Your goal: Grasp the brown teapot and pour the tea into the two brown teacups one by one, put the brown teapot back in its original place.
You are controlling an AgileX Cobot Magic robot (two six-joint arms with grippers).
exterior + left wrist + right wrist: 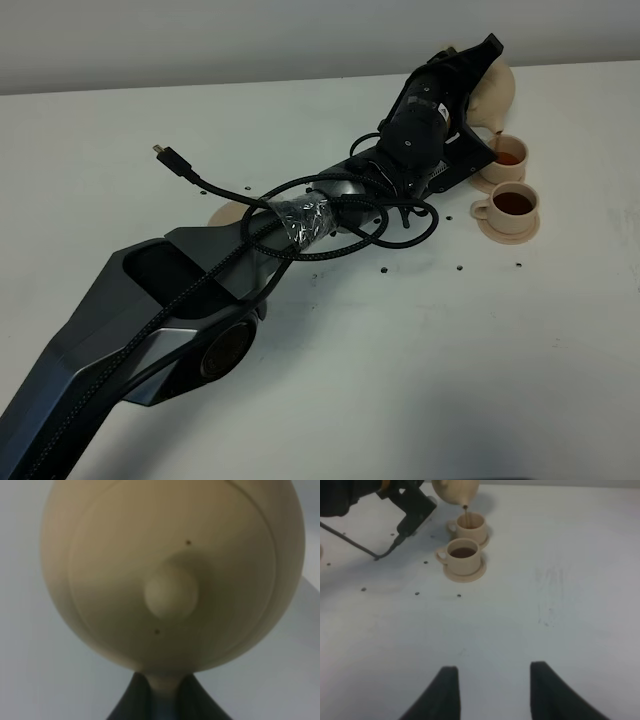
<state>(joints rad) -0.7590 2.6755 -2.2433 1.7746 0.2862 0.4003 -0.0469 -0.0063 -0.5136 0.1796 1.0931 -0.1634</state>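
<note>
White table (400, 380); left gripper (160, 702) pinches brown teapot (497, 92) by its handle, tipped at far right so tea streams into far teacup (470, 526). Already full: near teacup (463, 556). Idle right gripper (492, 690) spread, well apart.

teapot (500, 86) pale tan | teacups (464, 565) pale tan | tea (463, 553) reddish-brown | table (420, 380) white | arm (150, 305) dark grey, black

teapot (455, 491) pouring into one teacup (470, 526) | other teacup (463, 556) filled | right fingers (442, 695) apart
</note>
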